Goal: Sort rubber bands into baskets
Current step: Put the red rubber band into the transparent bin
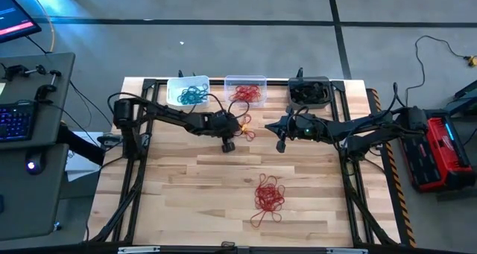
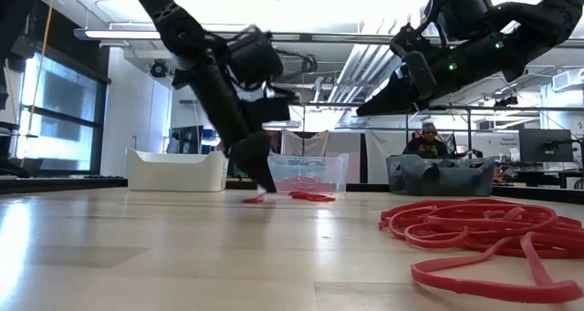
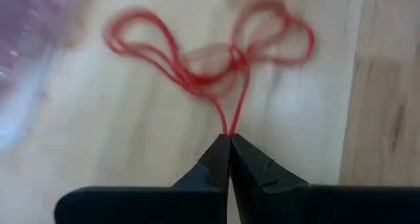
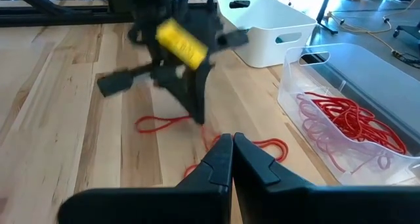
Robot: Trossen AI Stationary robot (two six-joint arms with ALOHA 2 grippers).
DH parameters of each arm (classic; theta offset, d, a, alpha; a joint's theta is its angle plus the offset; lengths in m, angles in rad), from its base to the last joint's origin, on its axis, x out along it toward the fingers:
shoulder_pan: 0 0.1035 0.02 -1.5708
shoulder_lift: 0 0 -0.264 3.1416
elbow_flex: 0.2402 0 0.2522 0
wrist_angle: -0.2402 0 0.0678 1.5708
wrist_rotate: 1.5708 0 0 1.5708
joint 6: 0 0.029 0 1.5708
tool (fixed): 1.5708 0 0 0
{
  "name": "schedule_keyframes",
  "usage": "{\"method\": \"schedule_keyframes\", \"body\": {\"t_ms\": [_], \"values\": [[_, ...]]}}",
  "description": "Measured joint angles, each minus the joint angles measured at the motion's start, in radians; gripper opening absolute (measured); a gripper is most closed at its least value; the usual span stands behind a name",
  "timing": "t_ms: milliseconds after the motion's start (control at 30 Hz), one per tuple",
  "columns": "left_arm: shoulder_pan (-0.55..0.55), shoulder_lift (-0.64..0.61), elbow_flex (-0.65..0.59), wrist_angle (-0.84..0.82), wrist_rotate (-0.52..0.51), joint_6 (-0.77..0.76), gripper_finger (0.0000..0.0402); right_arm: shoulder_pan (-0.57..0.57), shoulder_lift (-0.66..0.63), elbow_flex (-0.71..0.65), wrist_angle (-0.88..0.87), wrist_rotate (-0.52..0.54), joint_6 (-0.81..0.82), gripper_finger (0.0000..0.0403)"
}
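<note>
My left gripper (image 3: 230, 137) is shut on a small bunch of red rubber bands (image 3: 210, 60) on the table just in front of the clear basket (image 1: 246, 90); it also shows in the high view (image 1: 242, 124) and the low view (image 2: 263, 191). My right gripper (image 4: 232, 140) is shut and empty, held above the table to the right of it (image 1: 270, 125). The white basket (image 1: 188, 92) holds teal bands, the clear one red bands, and the dark grey basket (image 1: 309, 92) dark bands. A larger pile of red bands (image 1: 268, 194) lies at the table's near middle. My left gripper pinches a few strands of the red bunch (image 3: 231, 124) between its two fingertips, only at the bunch's near edge. The fingers slant down from the table's left, tips at the tabletop. The bunch's loops (image 3: 141, 37) lie spread on the wood ahead of the fingers.
The three baskets stand in a row along the far edge. Black frame rails (image 1: 141, 135) run along the table's sides. A person (image 2: 424, 142) sits in the room beyond the table. Bare wood lies between the two red bunches.
</note>
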Motion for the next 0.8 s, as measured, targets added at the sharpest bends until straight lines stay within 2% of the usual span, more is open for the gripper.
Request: {"method": "schedule_keyframes", "body": {"t_ms": [433,600,800], "values": [[0.118,-0.253,0.024,-0.003,-0.044,0.058,0.0,0.0,0.0,0.0,-0.003,0.0,0.008,0.0],[0.183,-0.274,0.099,0.006,-0.044,0.111,0.0,0.0,0.0,0.0,-0.003,0.0,0.013,0.0],[0.255,-0.228,0.201,0.005,-0.008,0.162,0.0,0.0,0.0,0.0,-0.003,-0.001,0.016,0.0]]}}
